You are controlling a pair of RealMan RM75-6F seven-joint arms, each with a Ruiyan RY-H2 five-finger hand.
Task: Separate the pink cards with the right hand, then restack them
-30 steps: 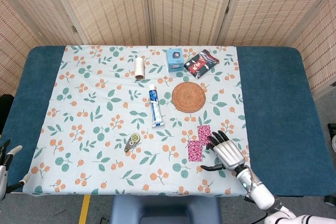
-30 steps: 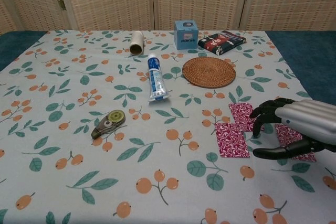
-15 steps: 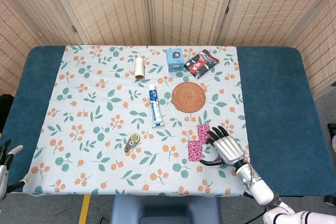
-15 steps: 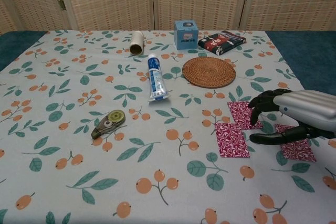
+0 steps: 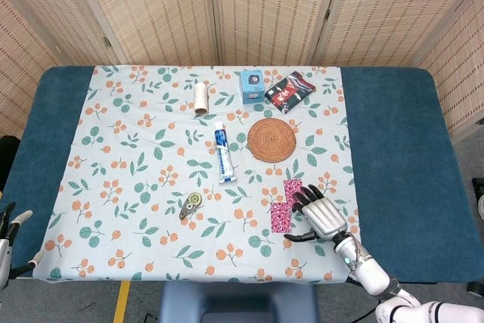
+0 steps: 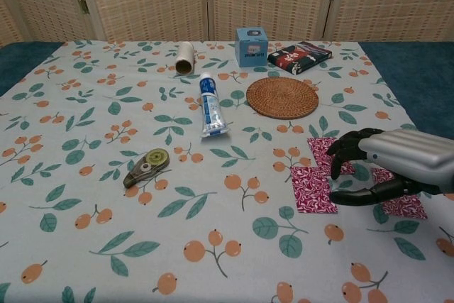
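Observation:
Three pink patterned cards lie flat on the floral cloth at the front right. In the chest view one card (image 6: 312, 189) is nearest the middle, a second card (image 6: 320, 148) sits just behind it, and a third card (image 6: 406, 206) shows beneath my right hand (image 6: 390, 168). The dark fingers (image 6: 342, 159) curl down onto the second card's right edge, with the thumb stretched low beside the first card. Nothing is held. The head view shows two cards (image 5: 292, 186) (image 5: 280, 218) left of the right hand (image 5: 321, 215). My left hand (image 5: 9, 236) peeks in at the bottom-left, off the table, fingers apart.
A correction-tape dispenser (image 6: 146, 165) and a toothpaste tube (image 6: 211, 104) lie left of the cards. A woven coaster (image 6: 282, 96) sits behind them. At the back stand a blue box (image 6: 251, 46), a dark packet (image 6: 299, 57) and a paper roll (image 6: 185, 56).
My right hand has slid leftward over the cards, uncovering more of the third card; its fingertips now reach the second card's edge. The cards themselves have barely moved.

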